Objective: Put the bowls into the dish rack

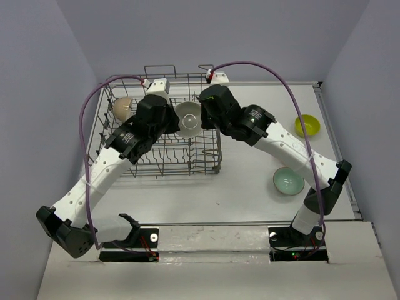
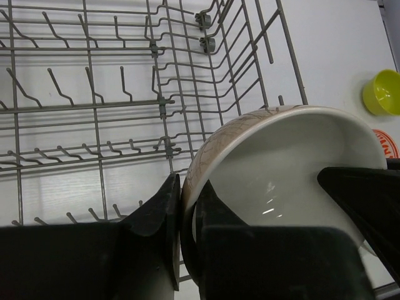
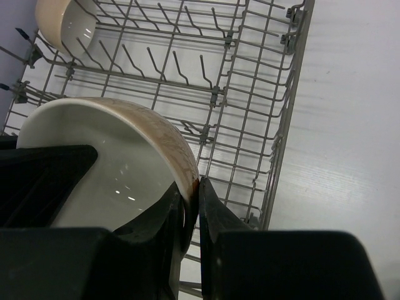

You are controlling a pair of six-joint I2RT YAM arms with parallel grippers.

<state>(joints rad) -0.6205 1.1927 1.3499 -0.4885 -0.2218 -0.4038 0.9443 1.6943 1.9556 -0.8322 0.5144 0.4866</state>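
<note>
**One bowl racked, one in hand over the rack, the others waiting**

The held bowl [image 1: 187, 119], cream-white with a faint brown pattern outside, hangs over the right-centre of the dish rack [image 1: 206, 167]. Whether it touches the tines cannot be told. It is tipped on edge, with its mouth facing up and toward the near side of the table [image 1: 250, 187]. Being round, it has no long axis; its rim runs roughly left to right between the two claws.

The left gripper [image 2: 181, 212] is clamped on the rim at one side. The right gripper [image 3: 190, 209] is pinched on the rim opposite.

A cream bowl [image 1: 123, 107] already leans among the tines at the rack's far-left corner. By my reading that makes one bowl loaded and a second nearly so.

The yellow-green bowl [image 1: 307, 125] and the pale green bowl [image 1: 289, 180] sit on the table, well right of the rack, not yet loaded. An orange-red edge [image 2: 387, 145] shows at the border of the left wrist view. It may be the fifth bowl, but too little of it shows to say.
</note>
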